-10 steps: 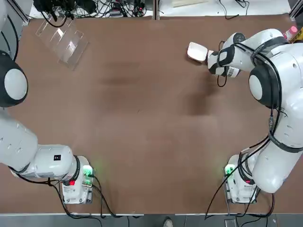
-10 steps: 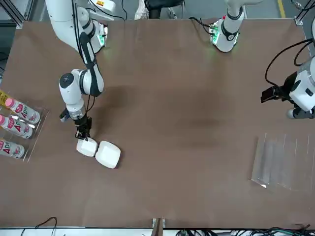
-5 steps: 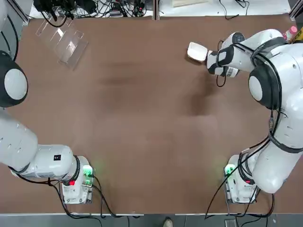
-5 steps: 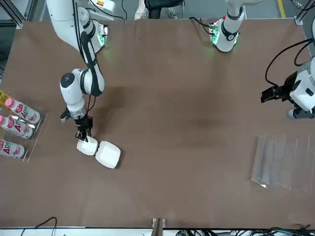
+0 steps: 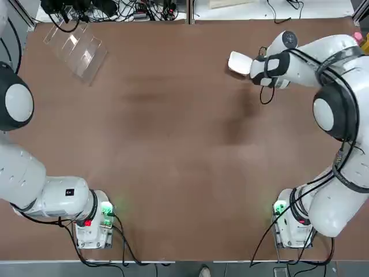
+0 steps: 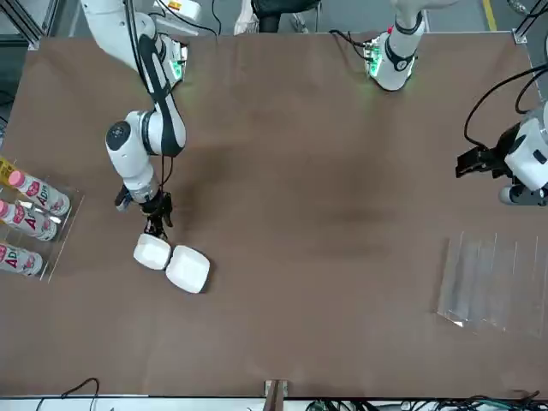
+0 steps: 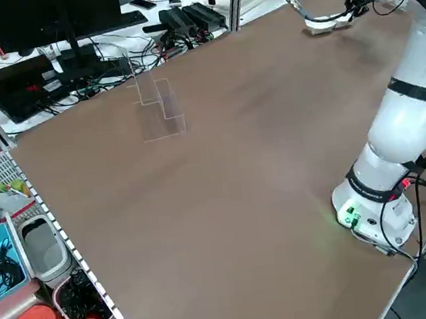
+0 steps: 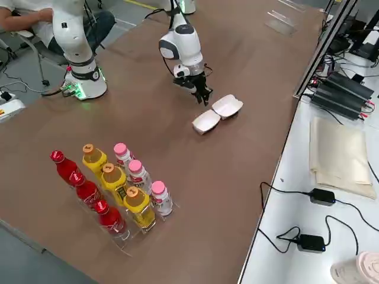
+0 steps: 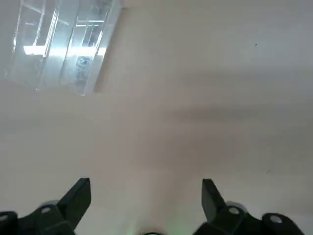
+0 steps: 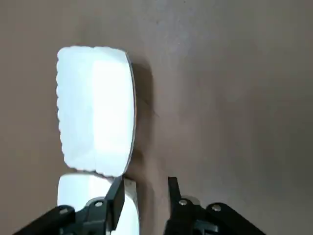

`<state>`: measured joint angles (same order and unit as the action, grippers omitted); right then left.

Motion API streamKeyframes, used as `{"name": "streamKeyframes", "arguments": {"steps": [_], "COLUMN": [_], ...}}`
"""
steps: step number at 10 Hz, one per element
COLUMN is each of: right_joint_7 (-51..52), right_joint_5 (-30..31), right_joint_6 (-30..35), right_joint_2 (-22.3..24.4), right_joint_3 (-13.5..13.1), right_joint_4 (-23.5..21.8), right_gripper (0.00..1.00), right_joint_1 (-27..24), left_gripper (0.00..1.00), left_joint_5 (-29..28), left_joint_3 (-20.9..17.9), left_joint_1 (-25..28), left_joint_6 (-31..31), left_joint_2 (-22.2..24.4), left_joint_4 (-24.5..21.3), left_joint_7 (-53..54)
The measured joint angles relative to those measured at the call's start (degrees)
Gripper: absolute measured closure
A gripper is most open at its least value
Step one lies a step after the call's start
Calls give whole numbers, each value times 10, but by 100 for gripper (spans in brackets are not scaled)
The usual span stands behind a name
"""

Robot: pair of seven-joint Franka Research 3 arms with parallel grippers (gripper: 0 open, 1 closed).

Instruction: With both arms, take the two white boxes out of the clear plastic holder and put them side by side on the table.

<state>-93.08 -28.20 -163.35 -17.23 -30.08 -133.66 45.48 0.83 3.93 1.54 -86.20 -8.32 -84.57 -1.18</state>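
Two white boxes lie side by side, touching, on the table (image 6: 325,171) at its far right: one box (image 6: 151,253) and the other box (image 6: 187,269), which shows again in the right wrist view (image 10: 95,110). My right gripper (image 6: 156,226) hovers just beside the nearer box (image 10: 78,188), open, with nothing between its fingers (image 10: 172,188). The clear plastic holder (image 5: 75,49) stands with nothing in it at the far left corner. My left gripper (image 9: 146,196) is open above bare table, well short of the holder (image 9: 63,44).
A clear rack of bottles (image 8: 112,189) stands at the table's right edge, near the boxes (image 8: 227,106). Cables and power bricks (image 5: 115,8) run along the far edge. A seated person (image 8: 18,18) is beyond the table's near side.
My right gripper has opened wider and drawn up and back from the box it was over. Both boxes stay put. The left arm has not moved.
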Motion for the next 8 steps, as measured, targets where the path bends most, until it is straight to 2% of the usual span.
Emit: {"name": "streamKeyframes", "arguments": {"steps": [2, 4, 5, 8], "right_joint_7": [93, 177, 192, 200], "right_joint_5": [2, 2, 3, 29], "right_joint_6": [41, 89, 108, 124], "right_joint_2": [35, 69, 78, 85], "right_joint_3": [-11, -19, -21, -19], "right_joint_4": [1, 24, 41, 73], "right_gripper": [51, 23, 13, 13], "right_joint_1": [0, -1, -1, 0], "left_gripper": [0, 0, 0, 0], "left_joint_5": [0, 0, 0, 0], "left_joint_3": [0, 0, 0, 1], "left_joint_1": [0, 0, 0, 0], "left_joint_6": [0, 0, 0, 0], "left_joint_2": [1, 6, 9, 12], "left_joint_4": [7, 8, 8, 8], "left_joint_7": [8, 22, 22, 22]}}
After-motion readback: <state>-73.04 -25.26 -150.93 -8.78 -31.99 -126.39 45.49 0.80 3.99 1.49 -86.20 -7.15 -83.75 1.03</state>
